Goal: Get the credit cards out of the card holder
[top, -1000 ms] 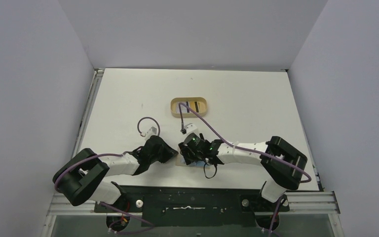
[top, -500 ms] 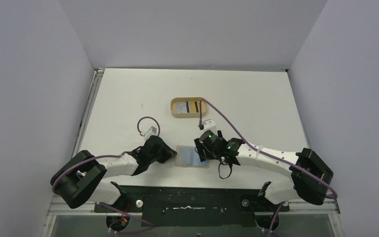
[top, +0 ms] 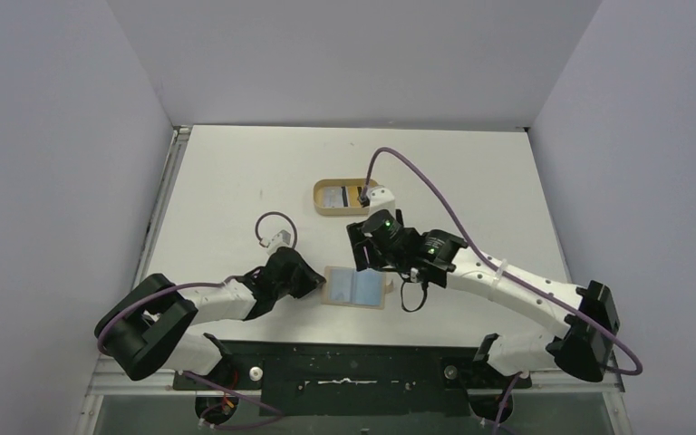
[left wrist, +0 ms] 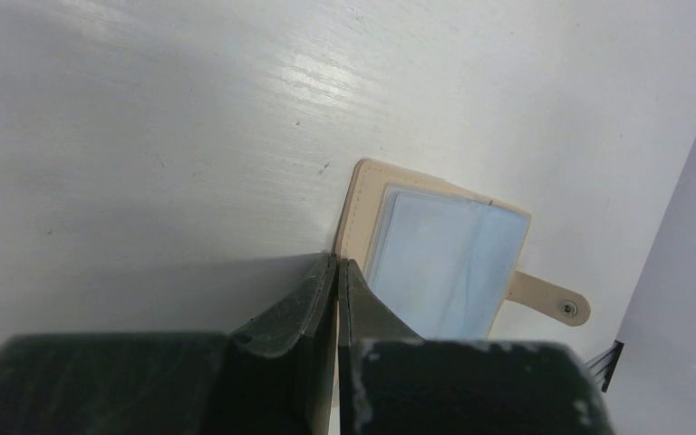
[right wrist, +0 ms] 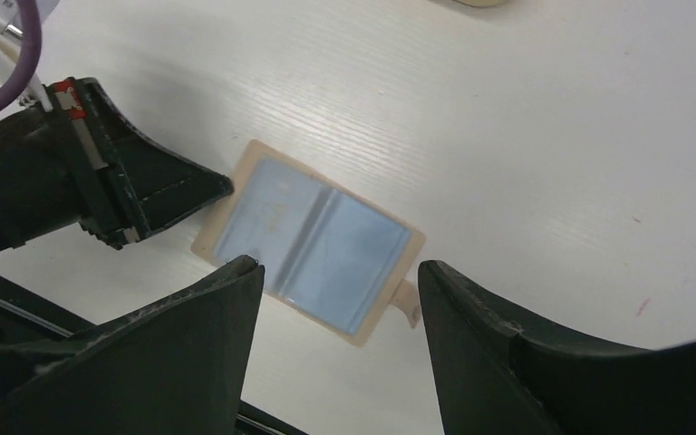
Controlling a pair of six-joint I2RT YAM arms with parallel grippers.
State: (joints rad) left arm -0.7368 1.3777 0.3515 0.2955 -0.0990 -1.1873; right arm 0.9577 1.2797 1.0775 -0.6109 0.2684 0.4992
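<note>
Fingers (left wrist: 299,308) of the left hand (left wrist: 337,265) are pressed together, nothing visible between them, and their tips sit on the left edge of the card holder (left wrist: 444,258). Whether they nip that edge or only bear down on it cannot be told. From above, the left hand (top: 306,279) lies low on the worktop (top: 236,172), reaching in from the left.

The right hand (right wrist: 337,267) is spread wide and empty. It hangs above the card holder (right wrist: 313,240) without touching it, one finger to each side in its own camera. In the overhead view the right hand (top: 365,257) is just beyond the holder's far right corner.

The card holder (top: 355,286) lies flat and opened out near the front of the worktop, between the two hands. Its tan border frames two light blue halves split by a centre fold; whether that blue is a card or a sleeve cannot be told. Its tab (left wrist: 548,299) sticks out from the right edge, showing a small stud.

Farther back stands an oval tan tray (top: 323,207) with a pale card (top: 333,196) inside; the right arm's purple cable (top: 417,172) crosses the tray's right end and hides a little of it
</note>
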